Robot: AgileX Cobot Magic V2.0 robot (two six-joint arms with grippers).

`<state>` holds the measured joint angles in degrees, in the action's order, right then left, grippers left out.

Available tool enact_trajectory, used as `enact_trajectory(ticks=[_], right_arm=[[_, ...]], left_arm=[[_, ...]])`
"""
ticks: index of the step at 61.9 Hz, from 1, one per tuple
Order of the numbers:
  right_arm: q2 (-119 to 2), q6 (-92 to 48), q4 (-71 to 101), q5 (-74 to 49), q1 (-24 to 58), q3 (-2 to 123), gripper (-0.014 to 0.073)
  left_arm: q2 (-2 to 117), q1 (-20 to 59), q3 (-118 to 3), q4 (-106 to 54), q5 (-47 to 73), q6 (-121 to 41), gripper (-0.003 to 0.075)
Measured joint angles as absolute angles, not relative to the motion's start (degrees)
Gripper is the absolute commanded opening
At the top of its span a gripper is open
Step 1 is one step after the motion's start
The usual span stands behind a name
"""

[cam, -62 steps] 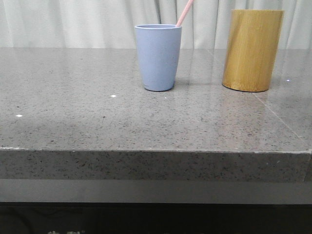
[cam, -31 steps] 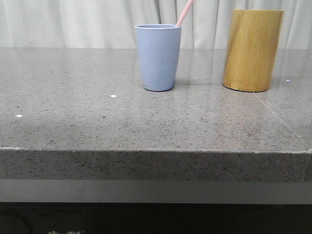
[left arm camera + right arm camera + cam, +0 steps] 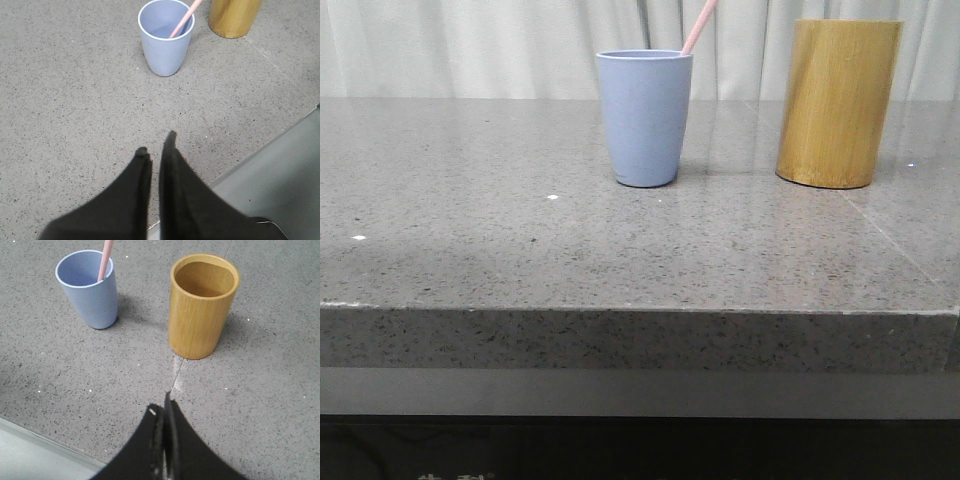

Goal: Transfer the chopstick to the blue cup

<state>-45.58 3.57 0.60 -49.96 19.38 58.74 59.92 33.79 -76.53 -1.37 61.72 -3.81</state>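
The blue cup [image 3: 644, 118] stands upright on the grey stone table, left of the bamboo holder. A pale pink chopstick [image 3: 698, 27] leans inside it, its upper end sticking out past the right rim. The cup [image 3: 165, 38] and chopstick [image 3: 183, 21] also show in the left wrist view, and the cup [image 3: 90, 289] and chopstick [image 3: 105, 259] in the right wrist view. My left gripper [image 3: 156, 143] hangs over the table near its front edge, well short of the cup, shut and empty. My right gripper [image 3: 162, 407] is shut and empty, short of the holder.
A taller yellow-brown bamboo holder [image 3: 837, 103] stands right of the cup; its inside looks empty in the right wrist view [image 3: 202, 305]. The table's front edge [image 3: 640, 310] runs across the front view. A pale curtain hangs behind the table.
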Motion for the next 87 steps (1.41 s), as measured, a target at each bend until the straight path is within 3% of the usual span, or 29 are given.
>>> enact_trajectory(ticks=[51,64,74,87], right_arm=[[-45.6,3.6,0.6,-50.0,19.4,58.7,-0.0068],[-45.6,3.6,0.6,-50.0,19.4,58.7,-0.0068],[-45.6,3.6,0.6,-50.0,19.4,58.7,-0.0068],[-45.6,3.6,0.6,-50.0,19.4,58.7,-0.0068]], left_arm=[[58.0,33.9,-72.5,0.6,58.7,-3.9,-0.0019],[48.6,26.5,-58.6,5.1,44.3,-4.2,-0.0019],[35.4,18.4,-43.6,5.6,29.9,-4.2,-0.0019],[17.5,10.1,-25.9,3.5,20.2,-4.2,-0.0019]])
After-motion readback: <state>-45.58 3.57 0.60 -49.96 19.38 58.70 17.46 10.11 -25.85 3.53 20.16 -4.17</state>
